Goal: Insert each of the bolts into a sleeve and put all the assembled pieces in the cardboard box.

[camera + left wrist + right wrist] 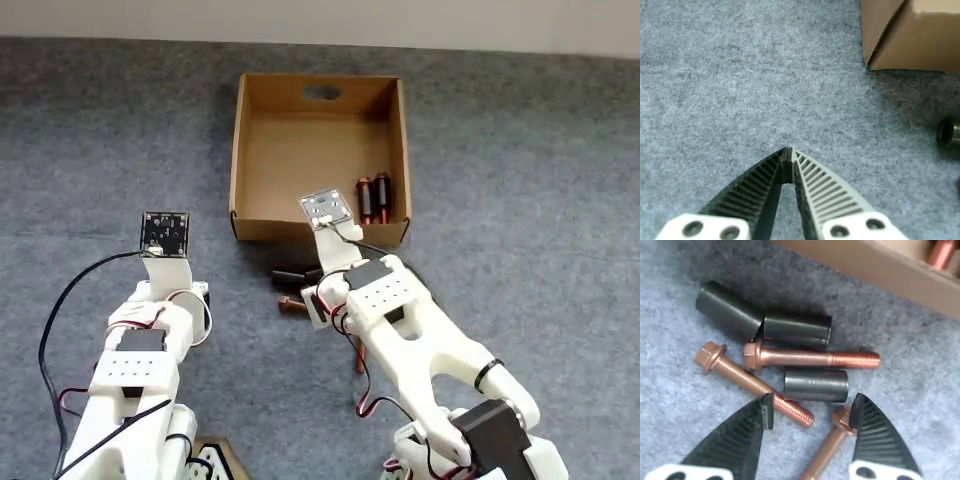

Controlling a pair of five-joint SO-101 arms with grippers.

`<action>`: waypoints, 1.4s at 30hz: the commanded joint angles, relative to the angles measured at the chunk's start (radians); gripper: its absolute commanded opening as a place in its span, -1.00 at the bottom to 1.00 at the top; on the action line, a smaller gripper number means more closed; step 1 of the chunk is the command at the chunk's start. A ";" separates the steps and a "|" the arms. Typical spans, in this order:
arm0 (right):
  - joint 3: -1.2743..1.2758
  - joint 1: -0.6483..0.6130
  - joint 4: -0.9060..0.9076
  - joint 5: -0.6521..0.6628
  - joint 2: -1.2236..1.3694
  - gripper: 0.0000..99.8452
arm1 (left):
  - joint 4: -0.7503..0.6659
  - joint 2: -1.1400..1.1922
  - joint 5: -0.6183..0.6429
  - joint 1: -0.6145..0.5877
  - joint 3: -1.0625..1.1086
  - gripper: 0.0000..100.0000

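The right tool [812,407] is wide open above the worktop [670,390], with one dark sleeve [816,385] just ahead of the gap between its fingers and three copper bolts [810,359] and two more sleeves [797,329] clustered about it. Beyond this cluster stands the cardboard box [300,160], containing two assembled pieces [373,198]. The left tool [790,152] is fully closed on nothing, above bare worktop, with the box corner ahead.
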 commanded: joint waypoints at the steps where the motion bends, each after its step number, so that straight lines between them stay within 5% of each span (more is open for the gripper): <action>1: 0.001 -0.008 -0.044 -0.011 0.002 -0.52 | -0.015 -0.005 -0.005 0.013 -0.004 -0.96; 23: 0.081 -0.005 -0.156 -0.011 0.002 -0.54 | -0.015 -0.005 -0.005 0.013 -0.004 -0.96; 28: 0.084 -0.002 -0.154 -0.011 -0.007 -0.77 | -0.015 -0.005 -0.005 0.013 -0.004 -0.96; 33: 0.077 0.035 -0.150 -0.011 -0.010 -0.78 | -0.015 -0.005 -0.005 0.013 -0.004 -0.96; 42: 0.007 0.117 0.064 -0.011 -0.151 -0.78 | -0.015 -0.005 -0.005 0.013 -0.004 -0.96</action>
